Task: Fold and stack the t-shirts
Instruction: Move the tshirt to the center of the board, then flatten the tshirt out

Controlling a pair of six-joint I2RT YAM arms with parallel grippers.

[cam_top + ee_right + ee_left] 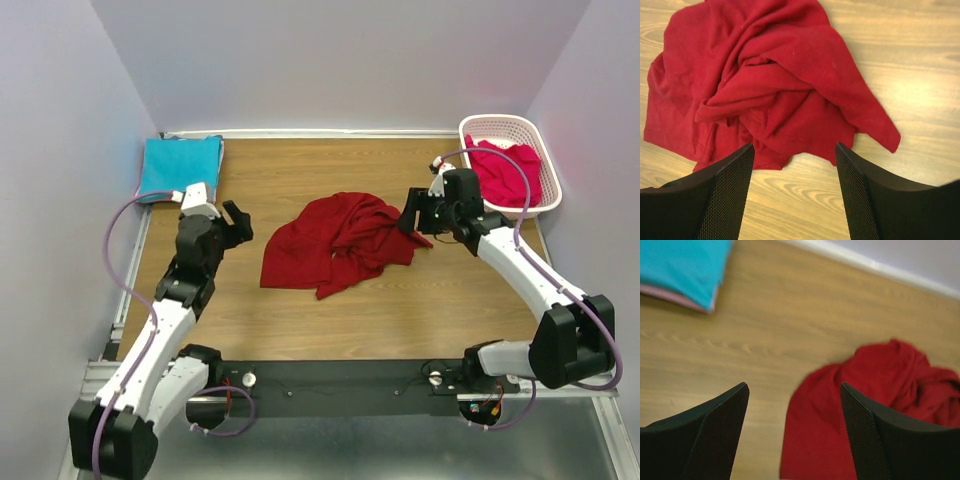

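Dark red t-shirt (340, 243): soft matte cloth, crumpled heap, middle of wood-grain table (300, 320). Turquoise t-shirt (180, 167): flat folded rectangle, far left corner. Pinkish-red t-shirt (505, 172): bunched inside white latticed plastic basket (495, 119), far right. Left gripper (240, 222): black mesh-textured fingers apart, empty, left of heap. Right gripper (410, 215): fingers apart, empty, just beside heap's right edge.

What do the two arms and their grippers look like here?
Both the left arm and right arm have white links with black joints and bases, and a thin purple cable loops along each. The left gripper and right gripper are black, with two broad tapered fingers whose inner faces carry a fine mesh texture.
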